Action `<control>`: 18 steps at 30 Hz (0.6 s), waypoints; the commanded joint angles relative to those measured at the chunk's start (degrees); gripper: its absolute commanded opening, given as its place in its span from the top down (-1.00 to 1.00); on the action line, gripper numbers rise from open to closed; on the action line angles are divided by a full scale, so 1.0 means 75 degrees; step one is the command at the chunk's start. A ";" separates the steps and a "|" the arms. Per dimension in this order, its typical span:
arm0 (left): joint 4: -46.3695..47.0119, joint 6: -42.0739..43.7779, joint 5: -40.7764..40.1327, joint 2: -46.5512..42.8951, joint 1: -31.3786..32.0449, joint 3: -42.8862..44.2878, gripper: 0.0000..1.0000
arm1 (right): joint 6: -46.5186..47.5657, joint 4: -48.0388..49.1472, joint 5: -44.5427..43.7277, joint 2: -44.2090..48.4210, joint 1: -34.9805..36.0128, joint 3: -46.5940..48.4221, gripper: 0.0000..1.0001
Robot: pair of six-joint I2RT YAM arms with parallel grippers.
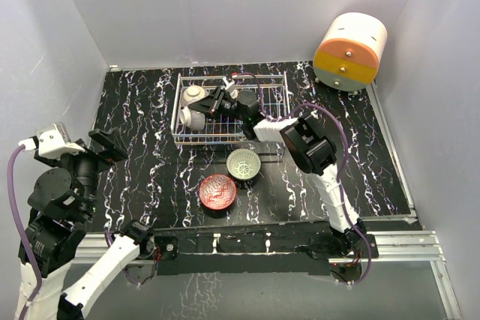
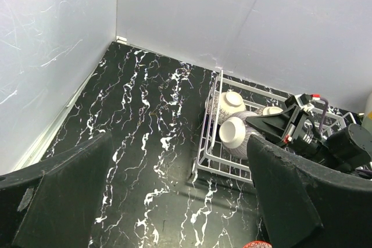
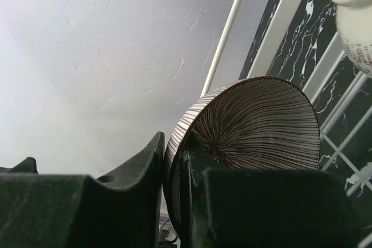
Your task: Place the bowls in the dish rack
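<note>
The white wire dish rack (image 1: 276, 88) stands at the back of the table. Two bowls (image 1: 194, 95) (image 1: 191, 118) lie on edge in its left end, pale outsides showing; they also show in the left wrist view (image 2: 231, 101) (image 2: 235, 133). My right gripper (image 1: 218, 103) reaches into the rack and is shut on the rim of a brown-and-white striped bowl (image 3: 256, 126), held on edge between the fingers (image 3: 172, 155). The pale green bowl (image 1: 244, 164) and the red bowl (image 1: 217, 192) sit upright on the table in front of the rack. My left gripper (image 1: 105, 144) is open and empty over the table's left side.
The round orange-and-cream drawer unit (image 1: 349, 52) stands at the back right corner. Grey walls close in the left, back and right. The right arm's forearm (image 1: 307, 144) stretches over the table right of the green bowl. A metal rail (image 1: 262, 243) runs along the near edge.
</note>
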State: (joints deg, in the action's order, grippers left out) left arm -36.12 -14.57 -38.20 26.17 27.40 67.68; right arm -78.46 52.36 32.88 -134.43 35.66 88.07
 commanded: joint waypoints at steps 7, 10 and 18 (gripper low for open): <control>-0.0100 0.0064 -0.0215 -0.0248 0.0031 0.0190 -0.94 | -0.0329 -0.0205 -0.0501 -0.0004 0.0131 0.0934 0.84; -0.0112 0.0078 -0.0230 -0.0267 0.0027 0.0198 -0.94 | -0.0286 -0.0611 -0.0550 -0.0063 0.0150 0.1083 0.84; -0.0155 0.0125 -0.0257 -0.0325 0.0027 0.0280 -0.94 | -0.0444 -0.0934 -0.0645 -0.0206 0.0136 0.1012 0.84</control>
State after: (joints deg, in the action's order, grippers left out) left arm -36.67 -14.52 -38.92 24.40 27.40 67.94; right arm -80.18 43.40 29.36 -136.22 36.73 92.95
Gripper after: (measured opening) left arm 0.970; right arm 0.147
